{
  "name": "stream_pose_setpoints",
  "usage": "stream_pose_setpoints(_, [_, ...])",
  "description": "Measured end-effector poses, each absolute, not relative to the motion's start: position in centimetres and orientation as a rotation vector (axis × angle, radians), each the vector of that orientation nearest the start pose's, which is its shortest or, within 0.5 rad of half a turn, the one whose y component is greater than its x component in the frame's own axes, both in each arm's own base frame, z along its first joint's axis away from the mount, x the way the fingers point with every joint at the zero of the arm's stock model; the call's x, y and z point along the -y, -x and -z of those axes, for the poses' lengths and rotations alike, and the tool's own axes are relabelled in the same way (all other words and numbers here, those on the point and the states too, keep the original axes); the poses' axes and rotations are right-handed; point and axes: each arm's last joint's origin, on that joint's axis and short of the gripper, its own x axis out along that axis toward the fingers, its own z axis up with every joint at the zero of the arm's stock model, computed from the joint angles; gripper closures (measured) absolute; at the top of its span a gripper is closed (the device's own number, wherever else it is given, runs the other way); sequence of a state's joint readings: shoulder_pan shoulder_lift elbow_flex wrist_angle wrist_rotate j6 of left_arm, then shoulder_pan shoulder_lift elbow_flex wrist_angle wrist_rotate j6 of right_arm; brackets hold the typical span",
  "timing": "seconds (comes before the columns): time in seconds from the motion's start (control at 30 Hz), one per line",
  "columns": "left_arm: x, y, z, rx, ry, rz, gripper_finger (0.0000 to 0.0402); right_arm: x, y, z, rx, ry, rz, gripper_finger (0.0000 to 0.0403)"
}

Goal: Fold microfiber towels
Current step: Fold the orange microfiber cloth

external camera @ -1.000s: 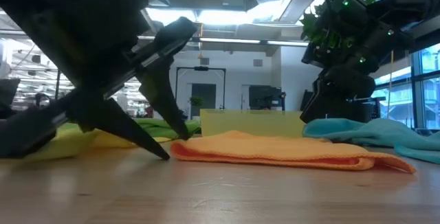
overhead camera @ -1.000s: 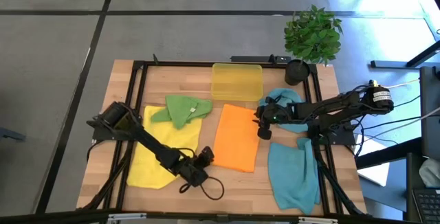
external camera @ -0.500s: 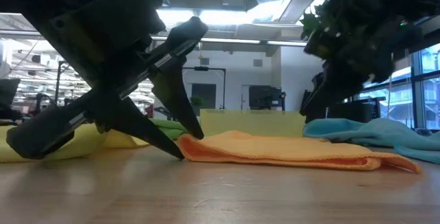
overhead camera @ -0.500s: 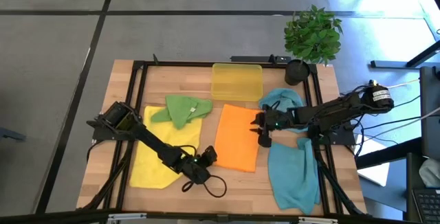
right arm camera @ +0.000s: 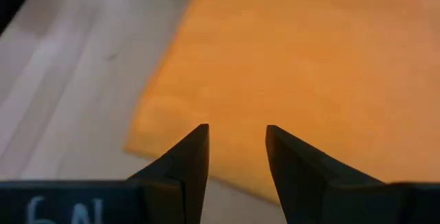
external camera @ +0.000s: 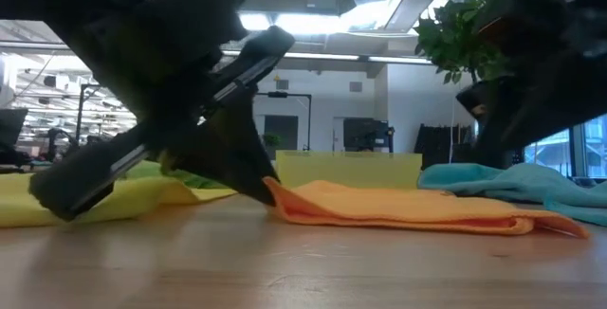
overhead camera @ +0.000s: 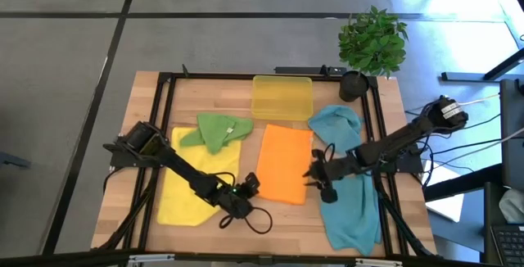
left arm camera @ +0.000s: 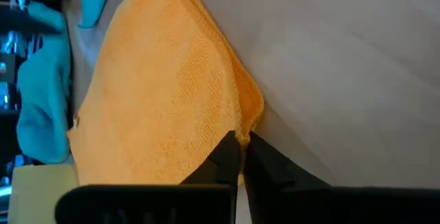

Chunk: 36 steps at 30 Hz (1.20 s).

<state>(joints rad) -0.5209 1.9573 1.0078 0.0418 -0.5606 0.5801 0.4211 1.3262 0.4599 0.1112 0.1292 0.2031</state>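
**A:** Which step is this, starting from the front edge of the table?

**B:** The pickup for a fold, I'd say. The left gripper [left arm camera: 240, 157] is down at the near left corner of the orange towel [overhead camera: 282, 165], fingers pinched together on that corner. The cloth bunches right at the tips.

**A:** And the other arm?

**B:** The right gripper [right arm camera: 237, 157] hovers over the towel's near right corner, fingers partly spread with the edge showing between them — nothing held yet. The orange towel lies flat mid-table, between the yellow towel [overhead camera: 190, 187] on the left and a teal towel [overhead camera: 350, 205] on the right.

**A:** So the next move?

**B:** The right fingers need to drop and close on their corner, so that both corners can rise together — evenly, or the fold skews.

**A:** Farther back?

**B:** A crumpled green towel [overhead camera: 217, 130], a second teal towel [overhead camera: 334, 122], the translucent yellow tray [overhead camera: 282, 97] and a potted plant [overhead camera: 370, 44].

**A:** Any writing?

**B:** Pale marks on the right gripper body, possibly "6A", but too cropped to be sure.
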Motion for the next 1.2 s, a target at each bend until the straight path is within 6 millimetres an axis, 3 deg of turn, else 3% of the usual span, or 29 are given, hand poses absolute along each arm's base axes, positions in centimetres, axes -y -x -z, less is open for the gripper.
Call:
stream_pose_setpoints(0.23, [17.5, -34.2, -12.9, -0.732, -0.864, 0.123, 0.0401, -11.3, -20.5, -15.0, -0.676, 0.09, -0.233, 0.0237])
stream_pose_setpoints(0.63, [15.8, -35.6, -15.5, -0.683, -0.681, 0.011, 0.0401, -12.4, -20.3, -15.6, -0.584, 0.082, -0.169, 0.0107])
stream_pose_setpoints(0.87, [14.6, -35.8, -17.2, -0.649, -0.577, -0.054, 0.0401, -12.8, -21.0, -14.6, -0.559, 0.08, -0.14, 0.0101])
stream_pose_setpoints(1.2, [13.1, -36.4, -17.2, -0.651, -0.487, -0.121, 0.0401, -14.7, -23.0, -13.2, -0.561, 0.124, -0.176, 0.0101])
